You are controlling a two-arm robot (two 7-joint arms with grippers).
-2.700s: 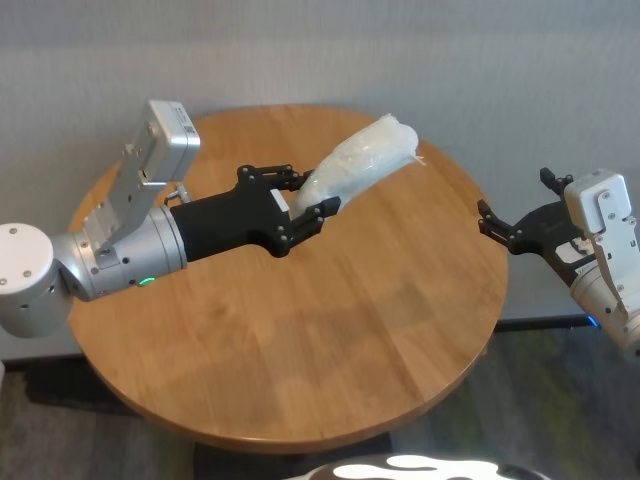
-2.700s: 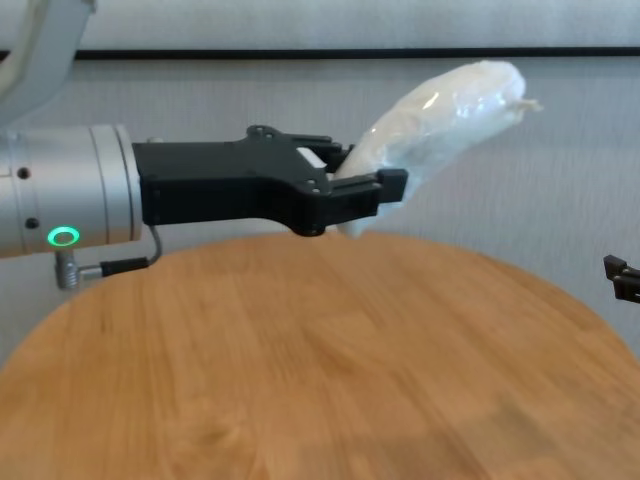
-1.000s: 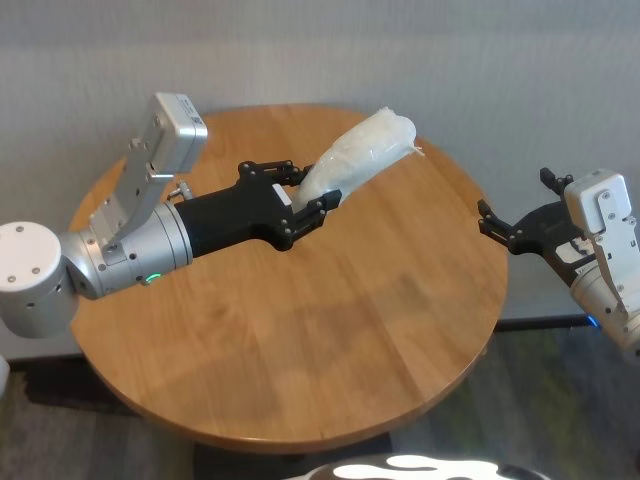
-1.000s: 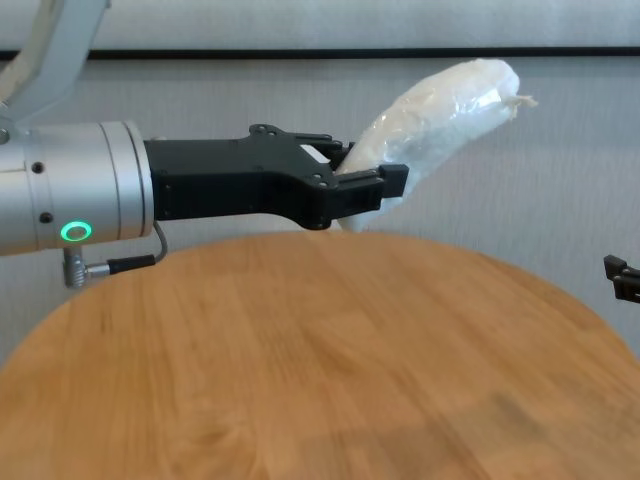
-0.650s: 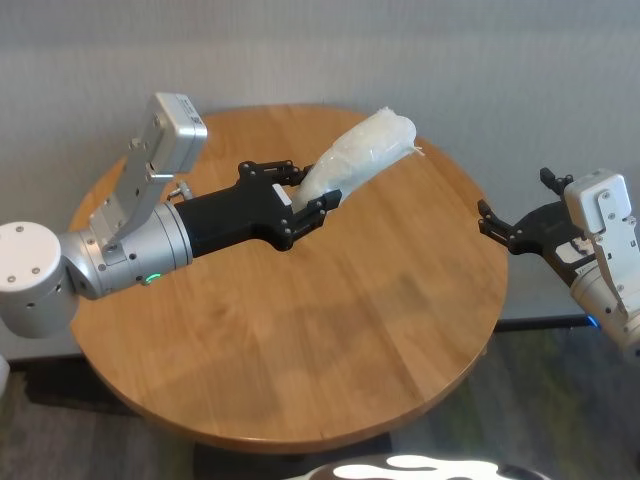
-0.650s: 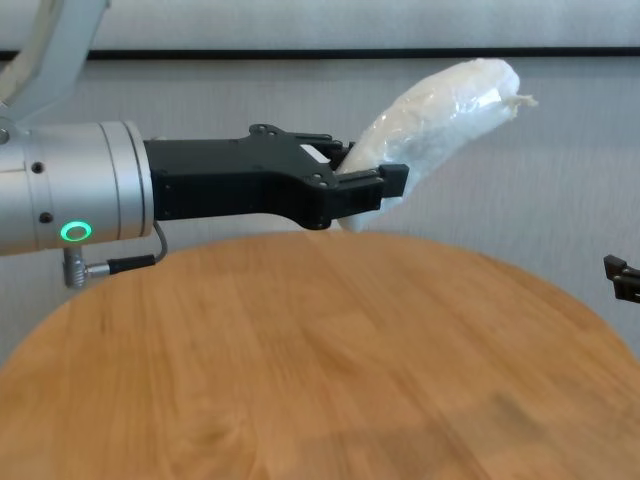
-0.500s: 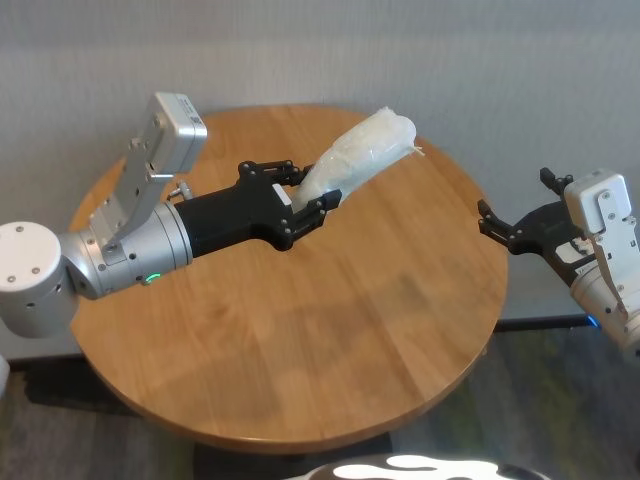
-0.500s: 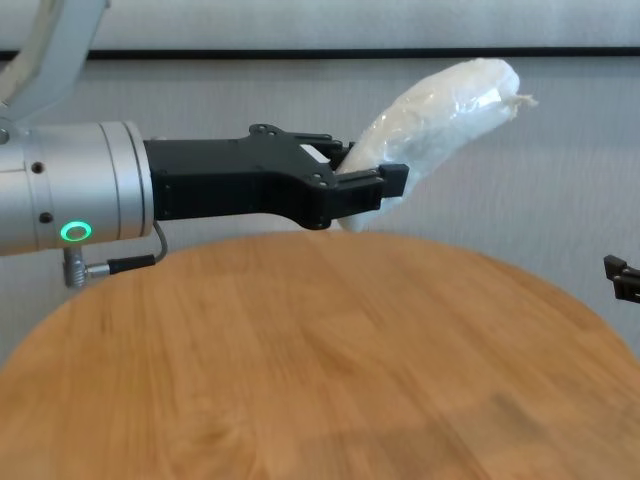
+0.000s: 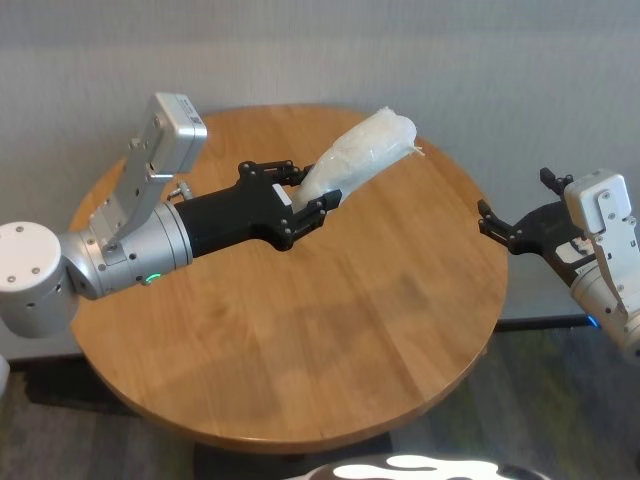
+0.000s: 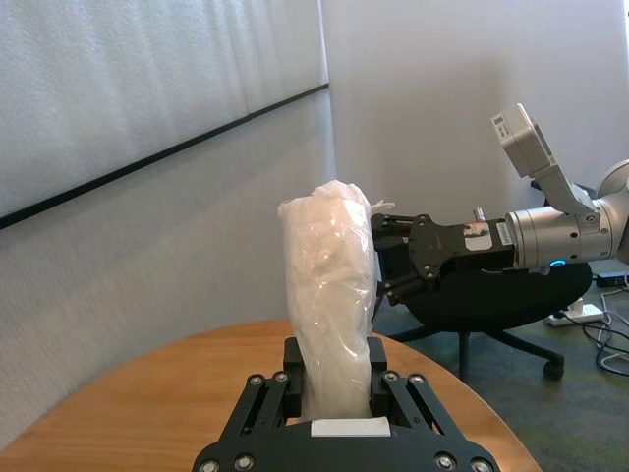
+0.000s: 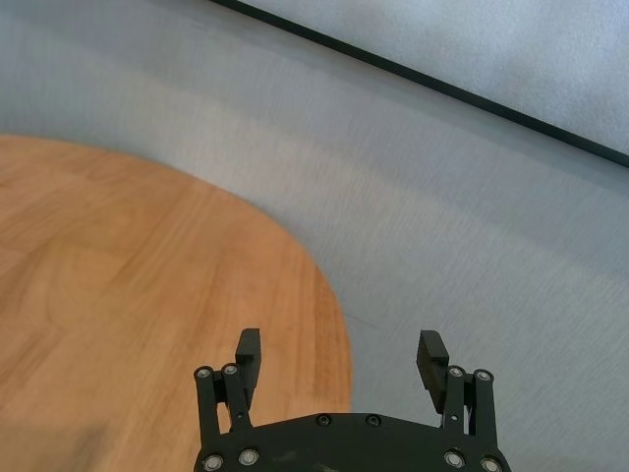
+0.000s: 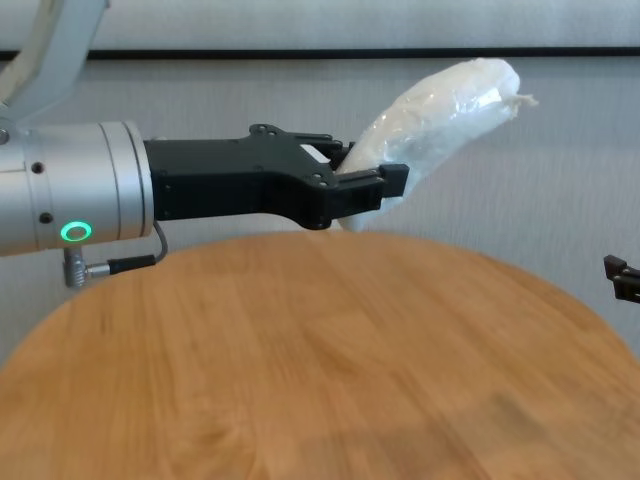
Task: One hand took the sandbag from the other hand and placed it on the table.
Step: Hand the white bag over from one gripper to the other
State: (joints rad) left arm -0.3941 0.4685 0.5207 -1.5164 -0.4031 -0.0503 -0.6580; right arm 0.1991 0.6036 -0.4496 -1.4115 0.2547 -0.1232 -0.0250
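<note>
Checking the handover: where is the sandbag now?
The sandbag is held in the left gripper, raised above the table's far side; the open right gripper waits apart.

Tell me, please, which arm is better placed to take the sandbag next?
Right: its pincer is open and empty beside the table, facing the sandbag that the left pincer grips above it.

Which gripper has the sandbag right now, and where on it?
The left gripper pinches the sandbag by its lower end, above the table. The right gripper holds nothing.
</note>
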